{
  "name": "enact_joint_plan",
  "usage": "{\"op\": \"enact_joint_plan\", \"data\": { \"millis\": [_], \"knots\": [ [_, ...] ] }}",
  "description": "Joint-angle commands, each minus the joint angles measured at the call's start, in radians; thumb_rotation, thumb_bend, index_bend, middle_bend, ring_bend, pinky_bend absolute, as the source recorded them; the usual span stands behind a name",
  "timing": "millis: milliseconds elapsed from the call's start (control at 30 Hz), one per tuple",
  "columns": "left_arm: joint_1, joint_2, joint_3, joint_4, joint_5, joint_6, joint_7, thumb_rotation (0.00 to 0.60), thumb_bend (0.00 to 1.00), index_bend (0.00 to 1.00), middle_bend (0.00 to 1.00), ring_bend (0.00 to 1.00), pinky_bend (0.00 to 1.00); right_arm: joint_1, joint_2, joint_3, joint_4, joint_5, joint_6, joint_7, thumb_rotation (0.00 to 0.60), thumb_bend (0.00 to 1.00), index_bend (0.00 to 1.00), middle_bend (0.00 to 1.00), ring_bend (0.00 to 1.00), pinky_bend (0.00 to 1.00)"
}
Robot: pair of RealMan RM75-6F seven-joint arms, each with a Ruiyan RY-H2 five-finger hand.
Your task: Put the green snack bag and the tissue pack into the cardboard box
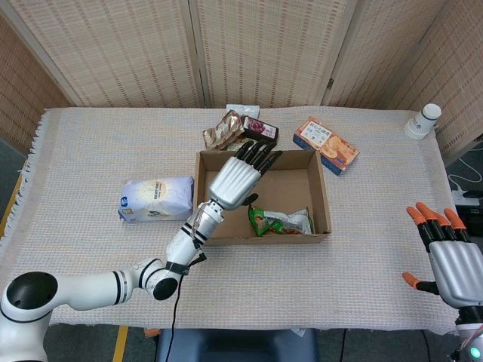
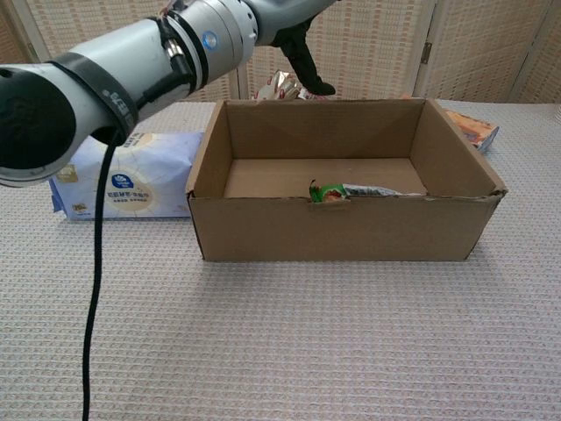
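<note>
The green snack bag [image 1: 281, 222] lies flat inside the cardboard box [image 1: 323, 197], near its front wall; in the chest view only a strip of the bag [image 2: 351, 190] shows over the box [image 2: 342, 230] front. My left hand [image 1: 240, 176] hovers above the box's left half, fingers spread and holding nothing; in the chest view a thumb of the left hand [image 2: 304, 60] shows at the top. The tissue pack [image 1: 156, 198] lies on the table left of the box, also seen as a white-blue pack [image 2: 131, 175]. My right hand [image 1: 444, 249] is open at the table's right front edge.
Behind the box lie a brown snack pouch [image 1: 223, 130], a dark packet [image 1: 259, 130] and an orange box [image 1: 326, 144]. A white cup [image 1: 423, 121] stands at the far right. A woven cloth [image 1: 90, 143] covers the table.
</note>
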Motion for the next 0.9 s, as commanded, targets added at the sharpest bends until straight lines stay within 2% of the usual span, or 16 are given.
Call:
{"op": "enact_joint_plan", "data": {
  "millis": [33,133,267,300,333,467,567,667,767,900],
  "knots": [
    [0.034,0.086,0.008,-0.073,-0.024,0.015,0.041,0.600,0.18,0.00,0.00,0.00,0.12,-0.001,-0.004,-0.004,0.000,-0.009,0.001,-0.005,0.600,0.00,0.05,0.01,0.00,0.00],
    [0.076,0.215,0.029,-0.172,-0.074,-0.019,0.076,0.600,0.19,0.00,0.00,0.00,0.14,-0.004,-0.011,-0.010,0.000,-0.024,0.002,-0.014,0.600,0.00,0.05,0.01,0.00,0.00],
    [0.099,0.313,0.050,-0.238,-0.117,-0.057,0.104,0.600,0.18,0.00,0.00,0.00,0.14,-0.006,-0.016,-0.014,0.000,-0.032,0.002,-0.020,0.600,0.00,0.05,0.01,0.00,0.00],
    [0.141,0.426,0.092,-0.278,-0.195,-0.100,0.134,0.600,0.18,0.00,0.00,0.00,0.14,-0.005,-0.023,-0.021,0.000,-0.043,-0.007,-0.026,0.600,0.00,0.05,0.01,0.00,0.00],
    [0.157,0.526,0.109,-0.340,-0.253,-0.146,0.144,0.600,0.18,0.00,0.00,0.00,0.14,-0.005,-0.030,-0.024,0.000,-0.052,-0.009,-0.033,0.600,0.00,0.05,0.01,0.00,0.00],
    [0.162,0.683,0.157,-0.412,-0.403,-0.244,0.132,0.600,0.18,0.00,0.00,0.00,0.16,-0.005,-0.045,-0.030,0.000,-0.069,-0.013,-0.049,0.600,0.00,0.05,0.01,0.00,0.00],
    [0.140,0.739,0.207,-0.428,-0.519,-0.320,0.117,0.600,0.17,0.00,0.00,0.00,0.17,-0.002,-0.051,-0.031,0.000,-0.070,-0.017,-0.056,0.600,0.00,0.05,0.01,0.00,0.00],
    [0.098,0.754,0.267,-0.424,-0.615,-0.375,0.123,0.600,0.18,0.00,0.00,0.00,0.16,0.001,-0.055,-0.030,0.000,-0.069,-0.020,-0.058,0.600,0.00,0.05,0.01,0.00,0.00],
    [0.058,0.742,0.319,-0.420,-0.673,-0.394,0.127,0.600,0.18,0.00,0.00,0.00,0.14,0.003,-0.055,-0.028,0.000,-0.066,-0.019,-0.058,0.600,0.00,0.05,0.01,0.00,0.00],
    [0.024,0.704,0.353,-0.409,-0.707,-0.386,0.108,0.600,0.18,0.00,0.00,0.00,0.14,0.005,-0.053,-0.025,0.000,-0.060,-0.018,-0.055,0.600,0.00,0.05,0.01,0.00,0.00]
  ]
}}
